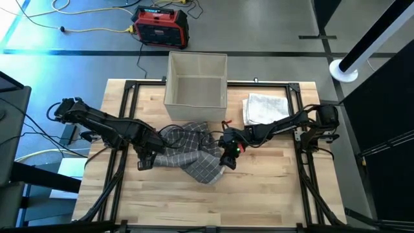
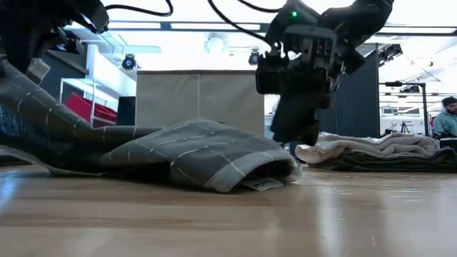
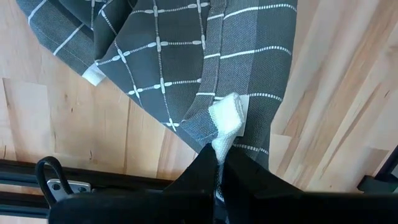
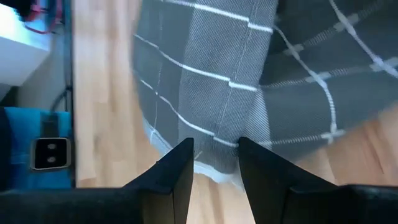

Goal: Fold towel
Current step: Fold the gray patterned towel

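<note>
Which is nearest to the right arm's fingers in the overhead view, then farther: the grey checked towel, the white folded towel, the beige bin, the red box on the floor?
From the right gripper:
1. Grey checked towel, at its fingers, table middle.
2. White folded towel, table's far right.
3. Beige bin, far edge; close to the white towel's range.
4. Red box, on the floor beyond.

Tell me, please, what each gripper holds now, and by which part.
The left gripper pinches the grey checked towel by its white tag at an edge; the right gripper holds nothing.
</note>
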You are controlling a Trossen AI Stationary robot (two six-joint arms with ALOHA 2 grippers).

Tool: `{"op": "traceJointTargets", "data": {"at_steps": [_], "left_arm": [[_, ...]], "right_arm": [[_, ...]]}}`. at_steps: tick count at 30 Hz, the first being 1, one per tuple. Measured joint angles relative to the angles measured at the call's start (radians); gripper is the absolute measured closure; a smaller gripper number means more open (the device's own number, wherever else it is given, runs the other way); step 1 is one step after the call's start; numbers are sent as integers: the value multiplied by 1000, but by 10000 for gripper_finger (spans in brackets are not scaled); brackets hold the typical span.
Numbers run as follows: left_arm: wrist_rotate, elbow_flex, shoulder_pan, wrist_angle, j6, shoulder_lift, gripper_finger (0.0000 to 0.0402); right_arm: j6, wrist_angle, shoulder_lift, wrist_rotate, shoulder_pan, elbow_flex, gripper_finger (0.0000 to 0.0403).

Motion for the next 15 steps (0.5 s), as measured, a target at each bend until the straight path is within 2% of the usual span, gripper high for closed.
{"op": "traceJointTargets", "data": {"at_steps": [4, 8, 12, 15], "left_arm": [[0, 0, 0, 0, 0, 0, 401], [-9, 0, 0, 1, 2, 0, 401], [-23, 0, 0, 6, 18, 0, 401], [-42, 0, 0, 7, 17, 0, 401]], "right_arm": [[0, 2, 1, -9, 0, 0, 290], [-5, 10, 1, -87, 4, 0, 290], [-73, 13, 9, -44, 31, 0, 290], [-65, 22, 39, -20, 46, 1, 290]]}}
